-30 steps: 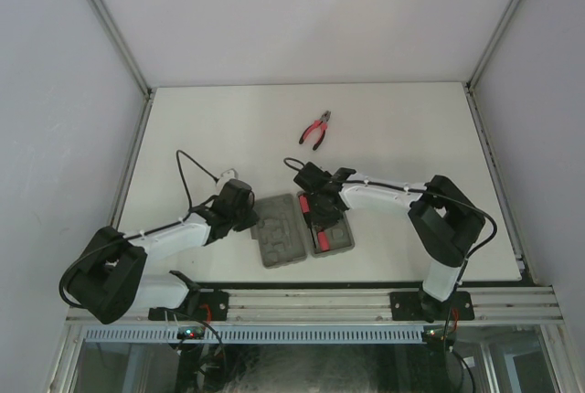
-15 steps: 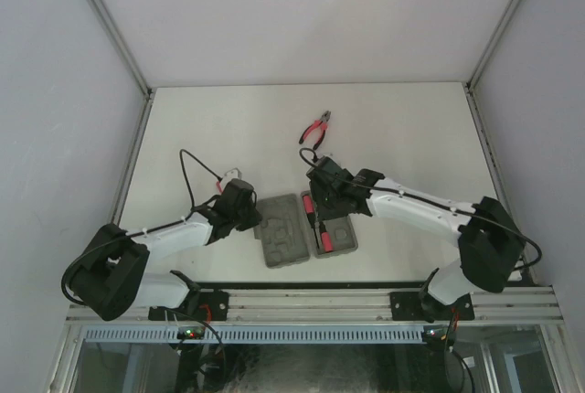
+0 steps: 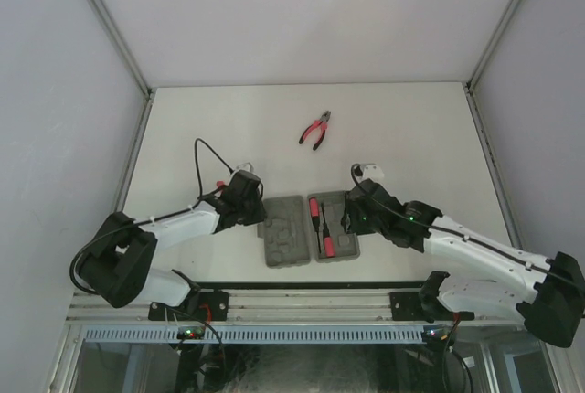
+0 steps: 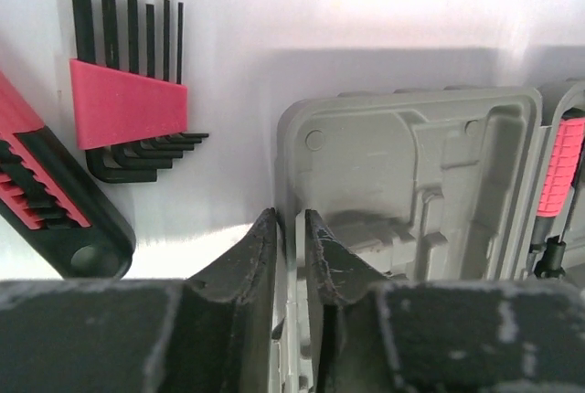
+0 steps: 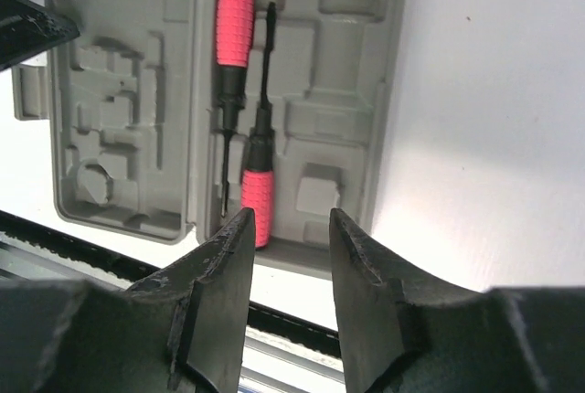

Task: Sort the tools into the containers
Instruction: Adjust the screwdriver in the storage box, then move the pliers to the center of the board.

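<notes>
The grey case [image 3: 281,245] lies open in two halves near the table's front. Two red-handled screwdrivers [image 5: 235,23] [image 5: 257,203] rest head to tail in moulded slots of its right half [image 3: 340,238]. My left gripper [image 4: 292,219] straddles the left rim of the empty half [image 4: 411,164]; the jaws sit close on both sides, and whether they press it does not show. My right gripper [image 5: 291,215] hovers over the case's near right part, open and holding nothing. Red-handled pliers [image 3: 316,130] lie apart, farther back.
A red holder of black hex keys [image 4: 128,105] and a black-and-red tool [image 4: 50,196] lie on the white table just left of the case. The table's front rail [image 3: 311,302] runs close below the case. Side walls enclose the table.
My right gripper opened, rose, shifted slightly right and left a screwdriver in its slot. The left gripper shifted slightly right and its jaws eased a little.
</notes>
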